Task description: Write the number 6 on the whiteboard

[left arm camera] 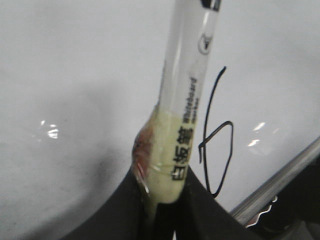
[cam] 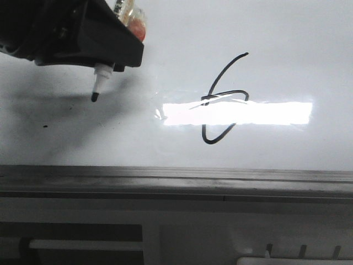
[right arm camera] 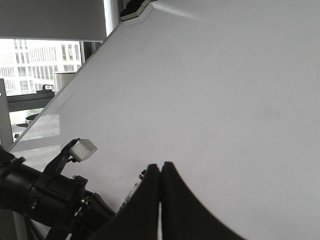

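Right of left gripper (cam: 105, 55), well apart: number 6 (cam: 225, 99) drawn on whiteboard (cam: 287, 33), stem and loop closed. Left gripper pinching marker (left arm camera: 182, 120), tip off board. Right gripper (right arm camera: 161, 172) pressed together, empty. Judgement: writing looks done; only retreat left.

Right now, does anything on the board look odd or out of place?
Yes. The black hand-drawn number 6 on the glossy white whiteboard is misshapen: its loop is pointed and lopsided, and the lines cross. A tiny black speck sits far left of it, below the marker tip.
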